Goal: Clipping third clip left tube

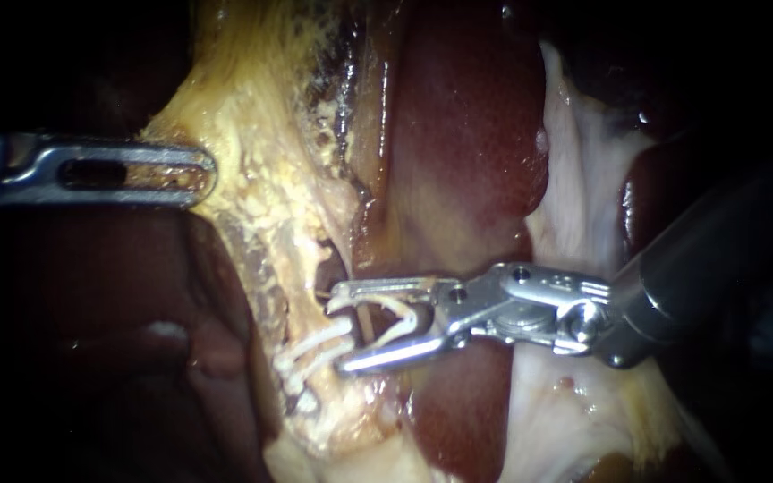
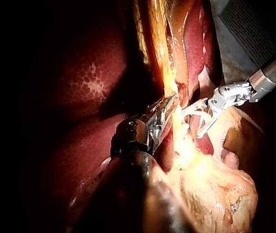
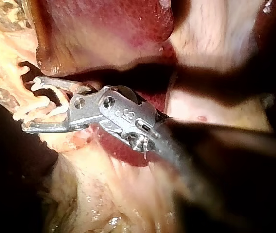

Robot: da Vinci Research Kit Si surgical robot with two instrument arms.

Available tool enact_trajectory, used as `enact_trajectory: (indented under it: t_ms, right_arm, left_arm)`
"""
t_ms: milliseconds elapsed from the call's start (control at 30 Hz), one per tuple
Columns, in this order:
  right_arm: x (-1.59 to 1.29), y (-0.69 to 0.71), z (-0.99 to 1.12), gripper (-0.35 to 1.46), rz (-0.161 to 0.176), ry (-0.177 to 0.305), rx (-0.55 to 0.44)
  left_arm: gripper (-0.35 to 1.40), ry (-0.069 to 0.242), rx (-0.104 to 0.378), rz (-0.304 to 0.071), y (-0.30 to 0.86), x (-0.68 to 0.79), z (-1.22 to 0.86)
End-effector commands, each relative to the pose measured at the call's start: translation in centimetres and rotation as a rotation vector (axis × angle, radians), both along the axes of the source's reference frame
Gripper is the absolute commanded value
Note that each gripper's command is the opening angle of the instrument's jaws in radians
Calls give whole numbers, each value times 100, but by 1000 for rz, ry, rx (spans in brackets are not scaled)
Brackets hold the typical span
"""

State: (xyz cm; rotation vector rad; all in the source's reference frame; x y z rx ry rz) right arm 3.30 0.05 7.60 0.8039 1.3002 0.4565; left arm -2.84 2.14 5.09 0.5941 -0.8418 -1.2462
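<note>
Left tube (image 1: 297, 282) runs from upper centre down to lower left of centre in the endoscope view, on a steep slant. Two set clips (image 1: 315, 351) lie across it. Right tool (image 1: 378, 329) enters level from the right, crosswise to that axis. Its jaws stand wide apart, carrying a new clip (image 1: 404, 320) between them, tips at the tube's right edge beside the set clips. Judgement: it must go further left to straddle the tube. Left tool (image 1: 136, 170) lies upper left on yellow tissue (image 1: 252, 116), well apart. Its hold cannot be told.
</note>
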Motion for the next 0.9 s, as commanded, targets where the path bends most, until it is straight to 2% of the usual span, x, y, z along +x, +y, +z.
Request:
enact_trajectory:
  t_ms: [33,133,233,367,467,567,667,900]
  right_arm:
    - [2,1,2,57,2,-1,0]
    - [9,4,6,58,1,3,1]
    - [16,6,6,58,0,31,14]
    - [25,6,5,58,-18,78,36]
    - [26,4,1,58,-39,121,66]
    - [25,1,-6,58,-68,136,90]
    - [26,-3,-12,57,-83,161,112]
    - [28,-10,-23,56,-118,184,168]
  left_arm:
    - [-35,0,0,1,-1,0,-1]
    - [-35,-1,-3,5,-2,-1,-3]
    - [-35,-3,-2,6,-2,-1,-4]
    - [-35,-3,-2,6,-2,-1,-4]
    - [-35,-3,-2,7,-3,0,-4]
    - [-35,-3,-2,7,-3,1,-4]
    - [-35,-3,-2,7,-3,1,-4]
    - [-35,-4,-2,9,-1,4,-2]
